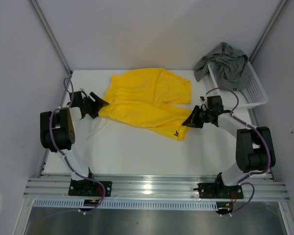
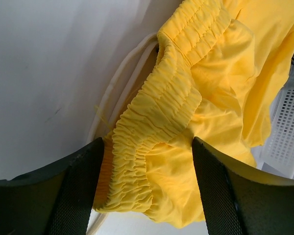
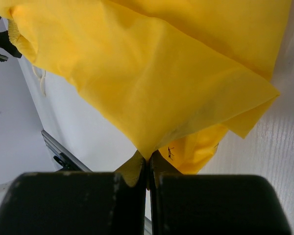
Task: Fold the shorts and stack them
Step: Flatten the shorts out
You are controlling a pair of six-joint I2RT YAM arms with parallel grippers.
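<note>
Cloth: yellow shorts (image 1: 147,100) lie spread out on the white table (image 1: 137,156), centre of the top view and shifted toward 12 o'clock. The fabric is thin, smooth and matte, with soft creases. The waistband (image 2: 157,127) is shirred elastic, tightly ribbed and bunched into a thick ruffle at the shorts' 9 o'clock end. A white drawstring (image 1: 95,128) trails off it toward 7 o'clock. A small dark logo (image 1: 177,132) sits near the hem at 5 o'clock.

Left gripper (image 1: 99,105) is at the waistband with its jaws wide. The ruffle sits between the black fingers (image 2: 78,186), which have a mesh texture on their inner faces. The cloth fills the gap but does not look squeezed.

Right gripper (image 1: 192,121) is at the shorts' 4 o'clock with its jaws closed tight, pinching one corner of the leg hem. From the pinch the cloth fans up in a taut sheet, and a second layer hangs loose beneath it.

Grey-green shorts (image 1: 224,61) are crumpled and draped over the far rim of the white plastic mesh basket (image 1: 257,93) at 2 o'clock. They are just clear of the yellow pair, and neither arm touches them.
</note>
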